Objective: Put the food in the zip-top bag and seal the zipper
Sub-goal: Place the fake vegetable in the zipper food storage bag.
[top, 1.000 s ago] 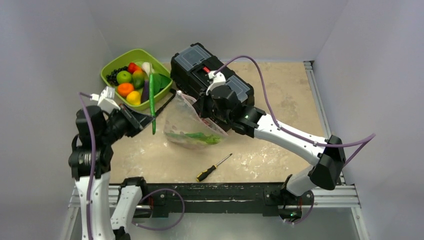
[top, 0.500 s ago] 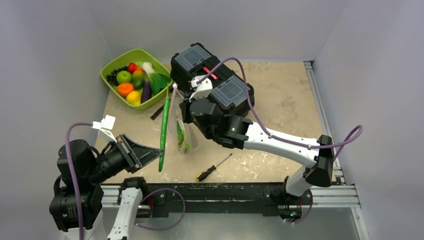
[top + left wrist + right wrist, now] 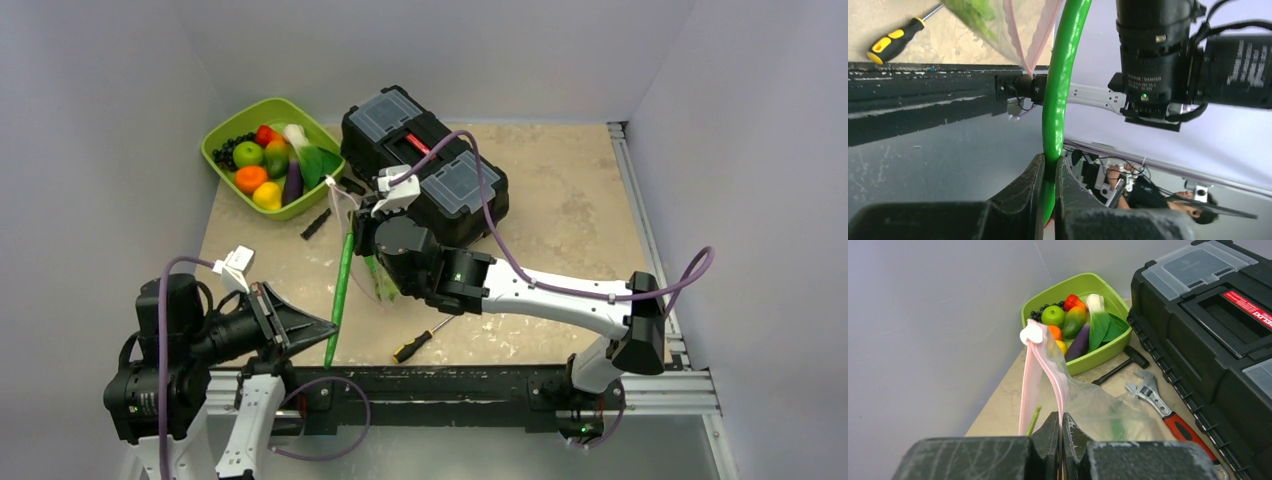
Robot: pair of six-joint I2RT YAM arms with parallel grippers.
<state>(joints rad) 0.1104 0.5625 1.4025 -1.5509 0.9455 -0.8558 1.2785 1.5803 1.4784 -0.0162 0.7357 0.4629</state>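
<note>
1. While the left gripper (image 3: 1049,167) is clenching the long green chili pepper (image 3: 1063,75) near its lower end, the pepper's top is leaning beside the zipper (image 3: 1027,390).
2. The right gripper (image 3: 1061,422) is pinching the mouth of the hanging zip-top bag (image 3: 1098,405).
3. Other food (image 3: 1053,316) is sitting in the lime-green tray (image 3: 1108,352).

The left arm (image 3: 160,390) is folded low at the near-left corner of the worktop (image 3: 560,200). Its forearm lies almost level and points right along the near edge. The left pincer (image 3: 322,327) has its jaws pressed together on the lower end of a chili pepper (image 3: 342,280), which rises from between the fingers (image 3: 1023,185).

The right arm (image 3: 560,295) climbs from its base to a raised elbow on the right. Its white forearm then reaches left across the worktop. The right pincer (image 3: 1060,419) is fully closed, pinching the zip-top bag (image 3: 1093,405) by its zipper (image 3: 1030,375).
</note>
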